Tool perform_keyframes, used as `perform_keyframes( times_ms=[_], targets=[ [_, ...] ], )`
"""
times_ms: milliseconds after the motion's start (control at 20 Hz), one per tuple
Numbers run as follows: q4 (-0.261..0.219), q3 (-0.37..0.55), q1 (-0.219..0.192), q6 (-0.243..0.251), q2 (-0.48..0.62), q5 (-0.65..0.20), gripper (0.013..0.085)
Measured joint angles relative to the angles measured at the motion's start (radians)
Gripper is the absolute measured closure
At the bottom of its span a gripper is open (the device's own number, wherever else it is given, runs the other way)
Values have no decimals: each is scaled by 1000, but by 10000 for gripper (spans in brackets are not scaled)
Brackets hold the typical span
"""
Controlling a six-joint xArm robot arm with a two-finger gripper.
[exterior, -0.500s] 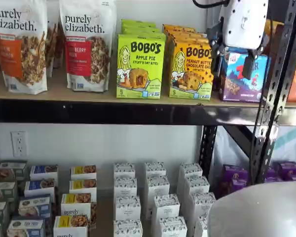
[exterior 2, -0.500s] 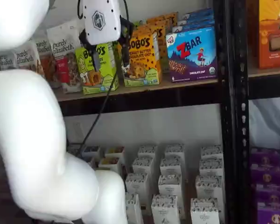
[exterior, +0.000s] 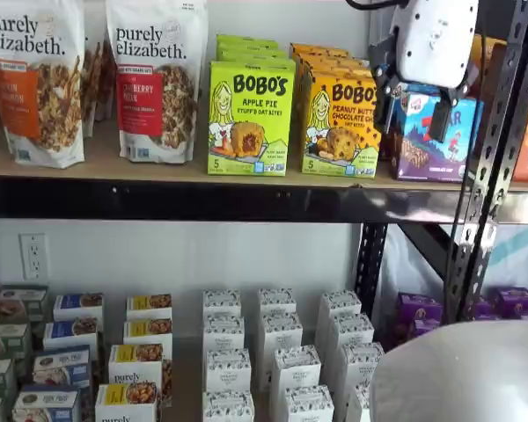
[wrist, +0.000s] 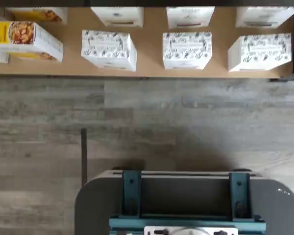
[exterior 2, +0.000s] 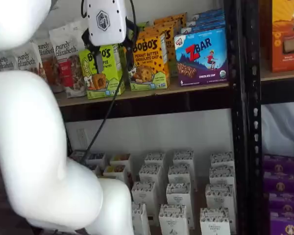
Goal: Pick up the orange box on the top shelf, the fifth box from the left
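Shop-like mock-up: stocked snack cartons (exterior: 251,114) on metal-framed shelving (exterior: 202,198).

green carton (exterior: 251,105) | zbar box (exterior 2: 202,56) | granola bags (exterior: 154,79) | white boxes (exterior: 277,365)

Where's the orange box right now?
In both shelf views the orange box stands upright on the top shelf, between the lime-green Apple Pie carton and the blue ZBar box.

The orange box (exterior: 341,123) stands close between the green box (exterior: 250,116) and the blue box (exterior: 427,132). Its front faces open room. A black upright (exterior: 497,132) stands at the right.
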Motion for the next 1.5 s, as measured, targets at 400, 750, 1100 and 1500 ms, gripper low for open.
perform_keyframes(
  times_ms=[400, 750, 1100, 1500],
  targets=[
    [-108, 29, 91, 55, -16, -159, 130],
    [-149, -6, 129, 92, 65, -267, 130],
    [-135, -50, 113, 85, 165, -386, 130],
    [-159, -69, 136, 113, 214, -489, 130]
  ],
)
